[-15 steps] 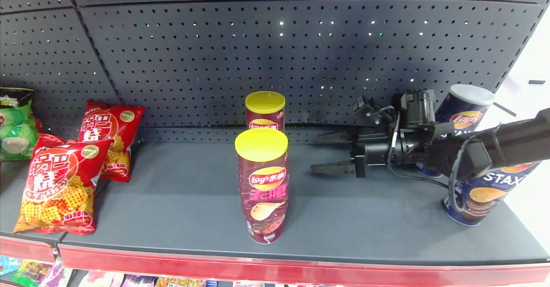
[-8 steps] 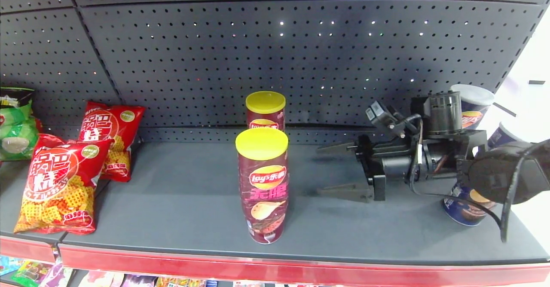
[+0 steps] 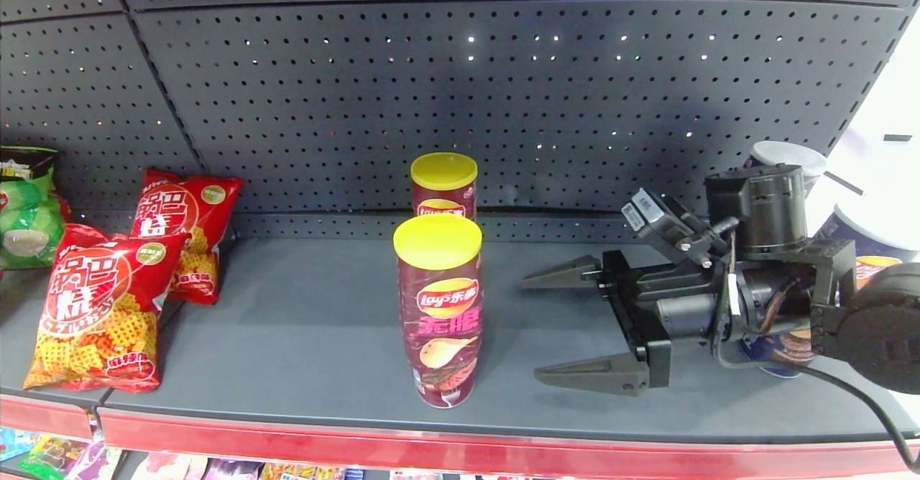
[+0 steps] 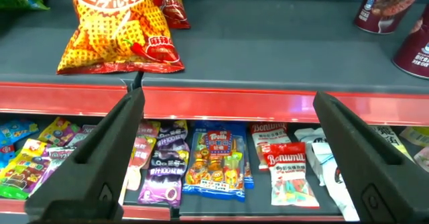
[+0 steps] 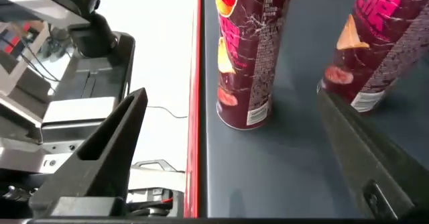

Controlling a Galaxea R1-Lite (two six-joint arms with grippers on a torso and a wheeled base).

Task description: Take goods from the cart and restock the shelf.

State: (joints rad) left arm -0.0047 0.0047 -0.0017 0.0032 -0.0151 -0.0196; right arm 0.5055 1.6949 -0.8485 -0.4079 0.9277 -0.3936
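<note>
Two maroon chip cans with yellow lids stand mid-shelf, one [image 3: 440, 315] near the front and one [image 3: 443, 184] behind it. My right gripper [image 3: 530, 329] hangs open and empty over the shelf, to the right of the front can and apart from it. Blue cans [image 3: 787, 157] with white lids stand behind the right arm, largely hidden. In the right wrist view the two maroon cans [image 5: 251, 56] [image 5: 375, 43] lie ahead of the spread fingers [image 5: 100, 157]. My left gripper [image 4: 228, 96] is open and empty before the shelf's red front edge [image 4: 221, 103].
Red snack bags [image 3: 93, 307] [image 3: 188, 221] and a green bag [image 3: 25, 214] lie at the shelf's left end. A perforated back panel [image 3: 460, 106] closes the rear. Bare shelf surface [image 3: 302, 322] lies between bags and cans. The lower shelf holds several candy packs [image 4: 218, 160].
My right gripper has moved from the back toward the shelf's front edge, staying open. The cans and bags have not moved.
</note>
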